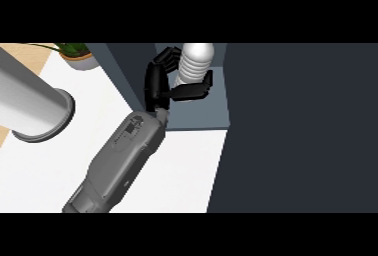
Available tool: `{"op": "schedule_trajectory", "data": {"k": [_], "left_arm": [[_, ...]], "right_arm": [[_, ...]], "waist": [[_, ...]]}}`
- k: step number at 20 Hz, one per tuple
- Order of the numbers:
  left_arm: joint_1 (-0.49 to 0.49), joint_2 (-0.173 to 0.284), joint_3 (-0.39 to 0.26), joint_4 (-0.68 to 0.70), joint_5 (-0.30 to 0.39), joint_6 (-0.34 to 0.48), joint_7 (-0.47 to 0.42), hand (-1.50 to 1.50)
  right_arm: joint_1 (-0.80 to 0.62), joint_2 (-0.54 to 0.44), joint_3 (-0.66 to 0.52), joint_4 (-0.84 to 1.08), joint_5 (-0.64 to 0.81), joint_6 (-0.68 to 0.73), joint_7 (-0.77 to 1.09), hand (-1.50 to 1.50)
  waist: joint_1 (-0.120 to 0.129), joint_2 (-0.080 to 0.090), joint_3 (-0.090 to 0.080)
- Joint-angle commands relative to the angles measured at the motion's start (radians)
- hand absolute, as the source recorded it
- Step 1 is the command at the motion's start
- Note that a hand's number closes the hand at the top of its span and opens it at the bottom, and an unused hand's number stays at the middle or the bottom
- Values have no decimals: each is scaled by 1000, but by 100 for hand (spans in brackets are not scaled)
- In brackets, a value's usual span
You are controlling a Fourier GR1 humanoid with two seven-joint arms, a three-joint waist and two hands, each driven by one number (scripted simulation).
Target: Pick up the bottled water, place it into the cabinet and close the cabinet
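One robot hand (168,80) curled round bottled water (194,62) — inside cabinet (198,116); no readable label

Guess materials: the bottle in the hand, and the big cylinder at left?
Bottled water: likely translucent plastic, whitish and ribbed. Cylinder: probably brushed metal, grey with soft sheen and flared rim. Left hand curls round the bottle inside the cabinet.

No readable text shows anywhere (bottled water (193,62) included).
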Motion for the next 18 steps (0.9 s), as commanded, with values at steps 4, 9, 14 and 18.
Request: {"op": "schedule_trajectory", "data": {"k": [4, 9, 14, 18], "left_arm": [[-143, 4, 81, 229, -19, 1, -22, 150], [-200, -1, 91, 411, -46, 43, -93, 150], [-252, 2, 113, 544, -84, 77, -118, 150], [-288, 6, 152, 620, -49, 78, -169, 150]], "right_arm": [[24, -1, 43, -40, 63, -6, 5, -150], [71, -28, 59, -102, 42, -13, -23, -150], [36, -28, 40, -112, 48, -19, 16, -150], [64, -59, -3, -83, -24, 9, -51, -150]], "waist": [[3, 0, 0], [-21, 4, 0], [-18, 6, -1], [-27, 12, 0]]}}
